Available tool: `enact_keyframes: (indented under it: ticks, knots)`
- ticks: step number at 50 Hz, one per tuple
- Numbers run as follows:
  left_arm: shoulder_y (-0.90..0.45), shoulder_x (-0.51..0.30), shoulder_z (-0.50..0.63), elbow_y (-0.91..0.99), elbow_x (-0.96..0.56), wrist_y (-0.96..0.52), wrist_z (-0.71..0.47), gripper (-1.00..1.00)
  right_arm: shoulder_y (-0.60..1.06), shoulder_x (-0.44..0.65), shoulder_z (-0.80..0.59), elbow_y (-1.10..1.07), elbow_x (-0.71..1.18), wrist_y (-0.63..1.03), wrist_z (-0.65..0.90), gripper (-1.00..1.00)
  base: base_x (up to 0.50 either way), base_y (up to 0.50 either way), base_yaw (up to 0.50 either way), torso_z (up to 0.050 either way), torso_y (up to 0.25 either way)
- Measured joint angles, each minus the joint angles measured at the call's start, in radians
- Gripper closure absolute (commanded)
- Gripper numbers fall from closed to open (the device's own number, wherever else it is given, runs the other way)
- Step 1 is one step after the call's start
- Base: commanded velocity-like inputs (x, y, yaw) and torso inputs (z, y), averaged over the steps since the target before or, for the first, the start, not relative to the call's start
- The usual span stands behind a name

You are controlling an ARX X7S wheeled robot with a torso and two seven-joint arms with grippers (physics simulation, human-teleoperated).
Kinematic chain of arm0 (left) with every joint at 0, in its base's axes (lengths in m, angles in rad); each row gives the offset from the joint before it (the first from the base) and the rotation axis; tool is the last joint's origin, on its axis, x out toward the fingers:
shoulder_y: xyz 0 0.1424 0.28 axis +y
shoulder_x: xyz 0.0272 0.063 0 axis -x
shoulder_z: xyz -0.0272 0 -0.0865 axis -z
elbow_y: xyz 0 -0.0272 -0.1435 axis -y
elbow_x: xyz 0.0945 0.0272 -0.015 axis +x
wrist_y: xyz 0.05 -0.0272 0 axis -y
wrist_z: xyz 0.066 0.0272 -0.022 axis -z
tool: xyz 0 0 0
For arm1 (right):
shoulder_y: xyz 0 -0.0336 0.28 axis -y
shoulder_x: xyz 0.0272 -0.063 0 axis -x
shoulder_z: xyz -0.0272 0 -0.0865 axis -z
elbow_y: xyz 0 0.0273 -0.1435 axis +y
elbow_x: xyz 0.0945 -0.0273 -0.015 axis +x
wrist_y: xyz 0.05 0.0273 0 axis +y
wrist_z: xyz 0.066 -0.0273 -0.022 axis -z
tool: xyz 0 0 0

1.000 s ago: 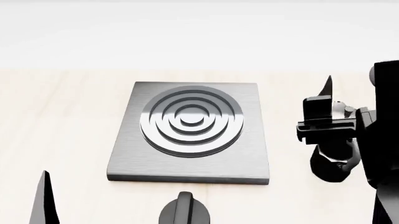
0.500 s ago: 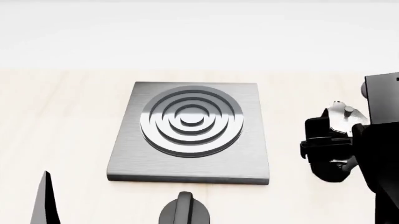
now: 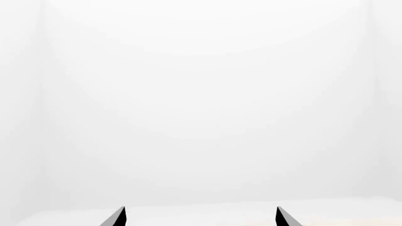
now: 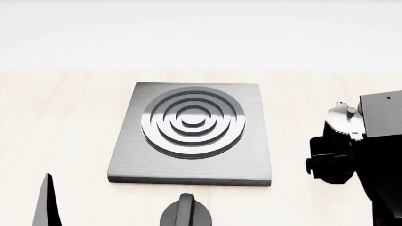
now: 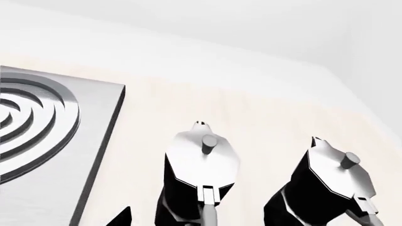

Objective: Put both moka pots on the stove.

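Two black faceted moka pots with silver lids stand side by side on the light wood table, to the right of the stove (image 5: 37, 127). In the right wrist view the nearer pot (image 5: 201, 169) sits closer to the stove, with the other pot (image 5: 326, 179) beyond it. My right gripper (image 5: 201, 217) is open with the nearer pot's handle between its jaws; both fingertips show in that view. The head view shows the grey stove (image 4: 251, 155) with its ring burner, and one pot (image 4: 342, 122) partly behind my right arm. My left gripper (image 3: 199, 217) is open and holds nothing.
A round black dial knob (image 4: 185, 213) sits at the table's near edge in front of the stove. One left fingertip (image 4: 47, 202) pokes up at the near left. My right arm's black housing (image 4: 383, 141) covers the right side.
My right arm has come down and nearer around the pot; the raised fingertip seen a second ago no longer shows. The pot, the stove and the left arm have stayed put.
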Motion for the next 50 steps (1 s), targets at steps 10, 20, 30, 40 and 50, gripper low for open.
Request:
enact_keyframes:
  ticks: [10, 20, 30, 40, 50]
  knots:
    - [-0.002, -0.003, 0.006, -0.003, 0.0, 0.002, -0.004, -1.0, 0.0, -0.009, -0.019, 0.072, -0.016, -0.041, -0.01, -1.0, 0.0, 0.0, 0.0, 0.0, 0.0]
    - [-0.005, -0.006, 0.013, -0.004, 0.0, 0.001, -0.009, -1.0, 0.0, -0.02, -0.032, 0.139, -0.027, -0.082, -0.02, -1.0, 0.0, 0.0, 0.0, 0.0, 0.0]
    - [-0.008, -0.009, 0.017, -0.006, -0.002, 0.002, -0.013, -1.0, 0.001, -0.029, -0.039, 0.206, -0.037, -0.121, -0.028, -1.0, 0.0, 0.0, 0.0, 0.0, 0.0]
    - [-0.01, -0.012, 0.02, -0.008, -0.004, 0.003, -0.017, -1.0, 0.008, -0.033, -0.041, 0.258, -0.043, -0.152, -0.037, -1.0, 0.0, 0.0, 0.0, 0.0, 0.0]
    - [-0.012, -0.015, 0.025, -0.01, -0.005, 0.004, -0.02, -1.0, 0.017, -0.039, -0.048, 0.3, -0.05, -0.183, -0.047, -1.0, 0.0, 0.0, 0.0, 0.0, 0.0]
